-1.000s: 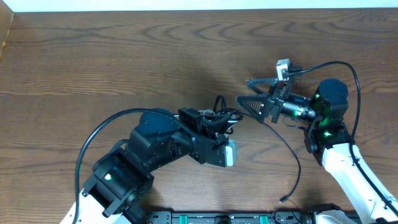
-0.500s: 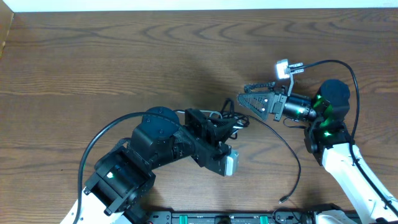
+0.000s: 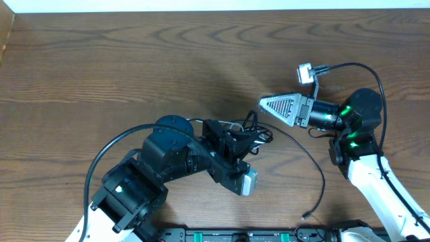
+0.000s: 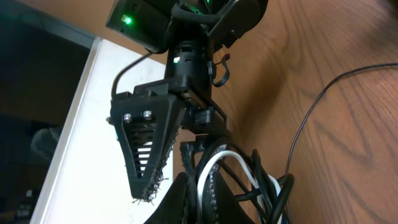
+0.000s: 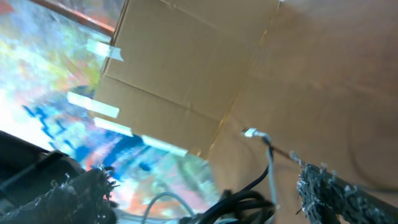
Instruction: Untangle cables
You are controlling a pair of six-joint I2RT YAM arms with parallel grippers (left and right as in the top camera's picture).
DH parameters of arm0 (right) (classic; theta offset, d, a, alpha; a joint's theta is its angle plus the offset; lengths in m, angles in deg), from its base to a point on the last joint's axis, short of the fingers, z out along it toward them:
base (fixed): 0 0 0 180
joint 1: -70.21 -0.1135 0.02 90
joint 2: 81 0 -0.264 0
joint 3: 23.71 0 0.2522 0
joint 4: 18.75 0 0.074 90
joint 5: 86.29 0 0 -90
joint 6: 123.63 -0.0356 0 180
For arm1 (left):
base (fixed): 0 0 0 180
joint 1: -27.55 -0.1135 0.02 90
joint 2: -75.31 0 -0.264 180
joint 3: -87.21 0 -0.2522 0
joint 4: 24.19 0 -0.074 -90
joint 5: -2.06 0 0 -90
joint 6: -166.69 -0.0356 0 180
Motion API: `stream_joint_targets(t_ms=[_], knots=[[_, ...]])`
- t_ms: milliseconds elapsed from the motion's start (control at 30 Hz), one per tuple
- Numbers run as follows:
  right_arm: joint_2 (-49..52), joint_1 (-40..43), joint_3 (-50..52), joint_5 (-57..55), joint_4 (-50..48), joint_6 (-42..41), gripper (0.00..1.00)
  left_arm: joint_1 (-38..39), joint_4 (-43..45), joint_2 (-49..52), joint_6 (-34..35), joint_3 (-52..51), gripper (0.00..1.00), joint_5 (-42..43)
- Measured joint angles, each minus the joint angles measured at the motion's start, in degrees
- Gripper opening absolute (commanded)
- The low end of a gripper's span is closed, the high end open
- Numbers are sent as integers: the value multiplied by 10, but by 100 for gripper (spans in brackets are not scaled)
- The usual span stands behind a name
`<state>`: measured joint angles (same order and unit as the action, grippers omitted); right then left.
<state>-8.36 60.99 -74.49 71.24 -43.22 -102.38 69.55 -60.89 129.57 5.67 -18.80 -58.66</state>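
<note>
Two grippers: left gripper (image 3: 243,134), right gripper (image 3: 263,103). One bunch of cables (image 3: 255,129): one white, several black, number unclear. One table (image 3: 134,67).

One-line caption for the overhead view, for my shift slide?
Left gripper clamps the bunched cables above the wooden table; the open right gripper waits beside them.

My left arm (image 3: 144,171) reaches in from the lower left of the overhead view, elbow bent, with its wrist rolled over and pointing up and to the right. The left gripper (image 3: 247,138) is clamped tight on the cables (image 3: 250,124), jaws fully closed. My right arm (image 3: 368,168) comes up from the lower right corner, folds at the elbow and points its forearm to the left. The right gripper (image 3: 272,105) is turned on its side, so from above I see one triangular finger lying flat. Through its own wrist camera the fingers (image 5: 329,190) stand wide apart, gripping nothing. It sits near the left gripper's tip, apart from it.
</note>
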Motion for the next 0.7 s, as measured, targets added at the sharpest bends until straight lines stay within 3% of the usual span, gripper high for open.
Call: stream_joint_targets(t_ms=[267, 700], knots=[[0, 0, 0, 42, 0, -102, 96, 0, 0, 0, -9, 0, 7, -1], [0, -39, 0, 73, 0, -144, 99, 0, 6, 25, -13, 0, 7, -25]])
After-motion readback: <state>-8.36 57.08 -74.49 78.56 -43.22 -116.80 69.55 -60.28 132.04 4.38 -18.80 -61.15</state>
